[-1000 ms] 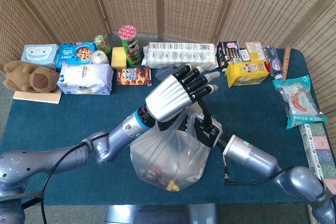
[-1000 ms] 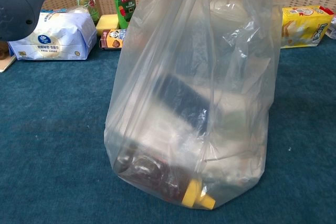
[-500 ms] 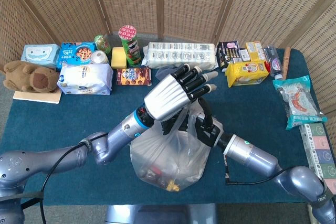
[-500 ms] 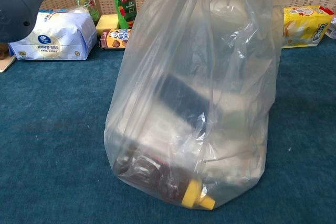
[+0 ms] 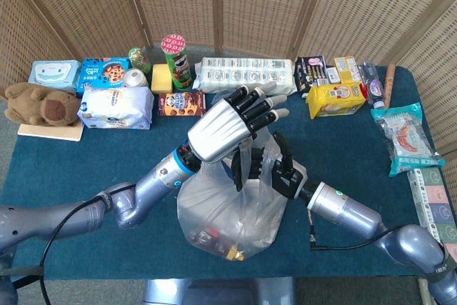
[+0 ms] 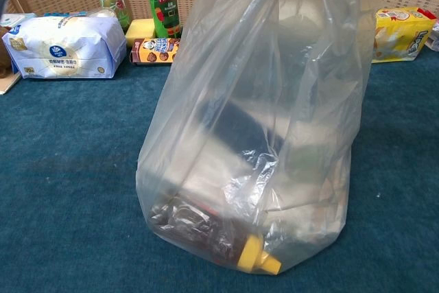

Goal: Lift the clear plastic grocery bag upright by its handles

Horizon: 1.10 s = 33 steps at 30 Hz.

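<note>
Plastic drawn taut marks the change: the clear plastic grocery bag (image 6: 254, 142) now stands upright at lower centre of the dark blue table (image 5: 93, 162), its handles held about as high as half a second ago. The left hand (image 5: 227, 128) has shifted toward upper left, fingers spread wide above the bag, one digit apparently hooked under a handle. The right hand (image 5: 280, 171) curls around the other handle. Lifting looks barely begun. In the chest view both hands are cut off at the top edge, and the bag's contents stay blurred.
</note>
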{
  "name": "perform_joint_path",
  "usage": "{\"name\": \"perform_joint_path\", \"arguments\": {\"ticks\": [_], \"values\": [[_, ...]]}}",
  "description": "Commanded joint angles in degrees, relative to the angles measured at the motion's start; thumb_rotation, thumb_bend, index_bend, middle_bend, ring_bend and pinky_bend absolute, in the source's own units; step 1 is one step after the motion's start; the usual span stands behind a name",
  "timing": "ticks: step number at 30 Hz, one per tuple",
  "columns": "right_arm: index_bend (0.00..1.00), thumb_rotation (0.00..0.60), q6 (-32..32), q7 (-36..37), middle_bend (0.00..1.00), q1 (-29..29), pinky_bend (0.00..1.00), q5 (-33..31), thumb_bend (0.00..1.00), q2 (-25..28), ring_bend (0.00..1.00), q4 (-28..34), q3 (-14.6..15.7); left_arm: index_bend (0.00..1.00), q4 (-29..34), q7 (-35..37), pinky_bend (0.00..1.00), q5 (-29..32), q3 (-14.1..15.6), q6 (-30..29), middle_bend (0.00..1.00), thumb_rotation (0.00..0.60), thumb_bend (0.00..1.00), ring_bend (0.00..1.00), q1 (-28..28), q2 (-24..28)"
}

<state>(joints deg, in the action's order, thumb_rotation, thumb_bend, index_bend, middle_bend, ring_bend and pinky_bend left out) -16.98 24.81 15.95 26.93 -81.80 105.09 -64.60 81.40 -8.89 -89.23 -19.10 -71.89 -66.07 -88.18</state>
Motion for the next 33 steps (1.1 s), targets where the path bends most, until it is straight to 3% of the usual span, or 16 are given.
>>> {"name": "perform_joint_path", "arguments": {"ticks": [1, 11, 21, 27, 33], "values": [[0.45, 0.000, -0.18, -0.04, 0.55, 0.07, 0.53, 0.03, 0.13, 0.14, 0.53, -0.20, 0.07, 0.19, 3.92, -1.13, 0.21, 2.94, 0.24, 3.37, 0.20, 0.600, 0.19, 0.09, 1.05, 2.91], [0.47, 0.000, 0.11, 0.17, 0.57, -0.03, 0.57, -0.10, 0.13, 0.73, 0.57, -1.30, 0.37, 0.16, 13.70, -3.57, 0.21, 10.80, -0.39, 10.49, 0.19, 0.600, 0.18, 0.07, 2.69, 9.90], [0.47, 0.000, 0.77, 0.66, 0.57, -0.02, 0.57, -0.20, 0.13, 1.28, 0.57, -1.54, 0.37, 0.15, 20.17, -3.64, 0.21, 14.22, 0.07, 13.63, 0.17, 0.600, 0.18, 0.05, 4.83, 16.24], [0.47, 0.000, 0.82, 1.31, 0.57, -0.23, 0.57, -0.62, 0.13, 1.78, 0.57, -1.12, -0.07, 0.15, 23.55, -3.13, 0.21, 13.24, 0.84, 12.87, 0.17, 0.600, 0.17, 0.05, 6.98, 19.65], [0.47, 0.000, 0.34, 4.11, 0.57, -0.03, 0.57, -2.48, 0.13, 3.10, 0.56, -0.29, -0.27, 0.15, 25.87, -5.06, 0.21, 10.39, 1.18, 6.49, 0.17, 0.600, 0.17, 0.05, 10.78, 21.20]]}}
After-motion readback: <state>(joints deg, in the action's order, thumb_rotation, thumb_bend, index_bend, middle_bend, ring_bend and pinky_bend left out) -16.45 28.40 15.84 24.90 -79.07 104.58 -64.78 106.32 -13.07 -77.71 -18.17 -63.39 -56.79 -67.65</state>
